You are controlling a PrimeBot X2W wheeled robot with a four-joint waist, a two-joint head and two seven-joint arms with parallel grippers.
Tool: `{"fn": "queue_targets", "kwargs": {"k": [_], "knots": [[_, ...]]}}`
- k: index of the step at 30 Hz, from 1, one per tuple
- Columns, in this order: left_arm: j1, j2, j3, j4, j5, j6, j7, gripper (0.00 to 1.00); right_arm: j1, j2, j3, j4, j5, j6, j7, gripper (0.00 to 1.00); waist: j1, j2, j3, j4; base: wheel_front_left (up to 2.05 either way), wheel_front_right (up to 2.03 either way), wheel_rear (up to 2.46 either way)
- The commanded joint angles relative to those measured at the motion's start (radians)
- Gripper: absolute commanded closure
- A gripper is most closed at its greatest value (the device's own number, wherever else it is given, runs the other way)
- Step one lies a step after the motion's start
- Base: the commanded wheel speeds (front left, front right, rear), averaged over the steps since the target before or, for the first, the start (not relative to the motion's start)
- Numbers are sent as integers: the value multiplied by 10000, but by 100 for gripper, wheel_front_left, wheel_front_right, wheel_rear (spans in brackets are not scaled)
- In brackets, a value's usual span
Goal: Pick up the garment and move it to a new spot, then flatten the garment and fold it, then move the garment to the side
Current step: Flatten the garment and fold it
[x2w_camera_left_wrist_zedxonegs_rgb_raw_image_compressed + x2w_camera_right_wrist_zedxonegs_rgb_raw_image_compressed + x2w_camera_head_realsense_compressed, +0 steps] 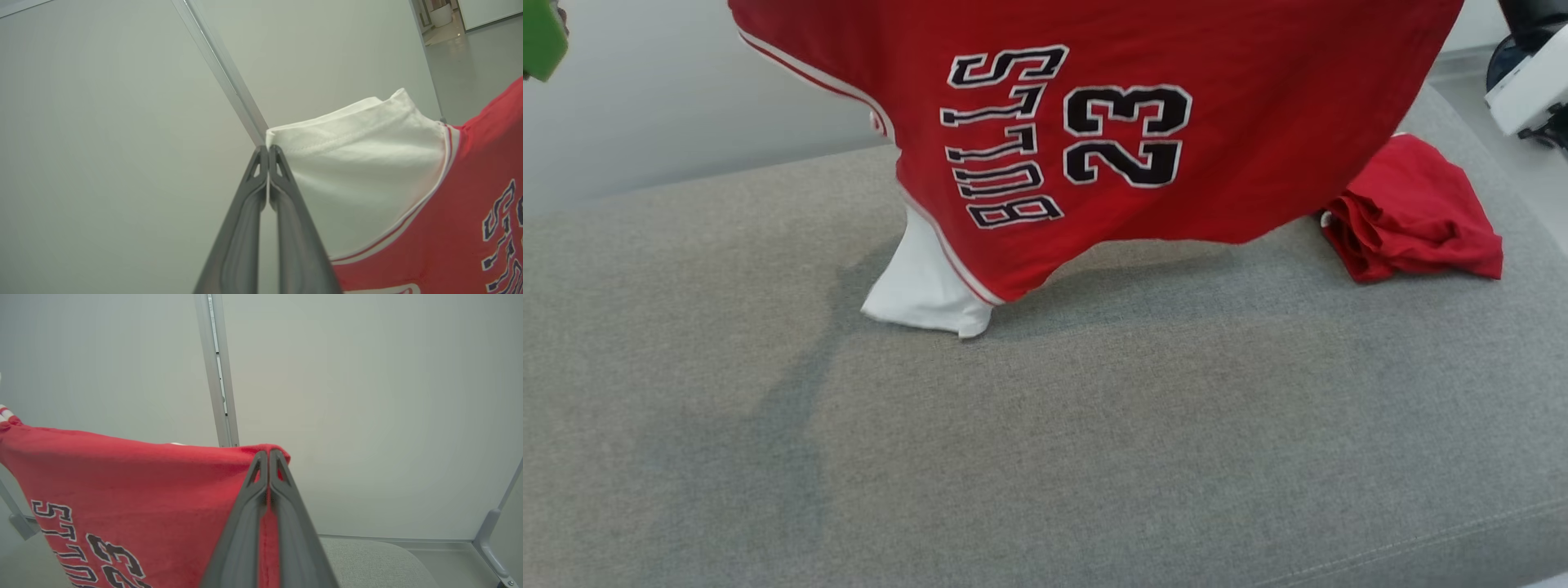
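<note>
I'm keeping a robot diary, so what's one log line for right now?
held: red Bulls jersey | left gripper: shut on white sleeve | right gripper: shut on red edge | under it: grey cushion

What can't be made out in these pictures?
- Head view: top of the jersey, where it is held, cut off by the upper edge.
- Head view: part of the crumpled red cloth, hidden behind the jersey.
- Wrist views: the jersey's lower part, cut off by the bottom edges.

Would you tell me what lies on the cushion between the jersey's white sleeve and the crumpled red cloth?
Bare grey cushion, seen in the head view, with the jersey hanging just above it.
</note>
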State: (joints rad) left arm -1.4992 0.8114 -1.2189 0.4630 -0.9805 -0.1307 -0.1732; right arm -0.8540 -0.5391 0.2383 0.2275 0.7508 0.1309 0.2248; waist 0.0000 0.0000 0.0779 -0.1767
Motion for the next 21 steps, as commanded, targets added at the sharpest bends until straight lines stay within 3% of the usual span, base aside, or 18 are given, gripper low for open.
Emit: {"fn": "queue_targets", "kwargs": {"k": [1,11,21], "knots": [[-163,124,0,-40,-97,5,-58,100,-164,-187,56,46,166,-4,19,100,0,0,-643,566,0,0,0],[-1022,510,-167,-860,-571,5,-70,100,-1492,-1270,892,208,515,-4,115,100,0,0,-952,1056,0,0,0],[-1715,-326,-479,-358,-400,5,825,100,-2975,-736,2155,1336,392,-4,694,100,0,0,-247,1142,0,0,0]]}}
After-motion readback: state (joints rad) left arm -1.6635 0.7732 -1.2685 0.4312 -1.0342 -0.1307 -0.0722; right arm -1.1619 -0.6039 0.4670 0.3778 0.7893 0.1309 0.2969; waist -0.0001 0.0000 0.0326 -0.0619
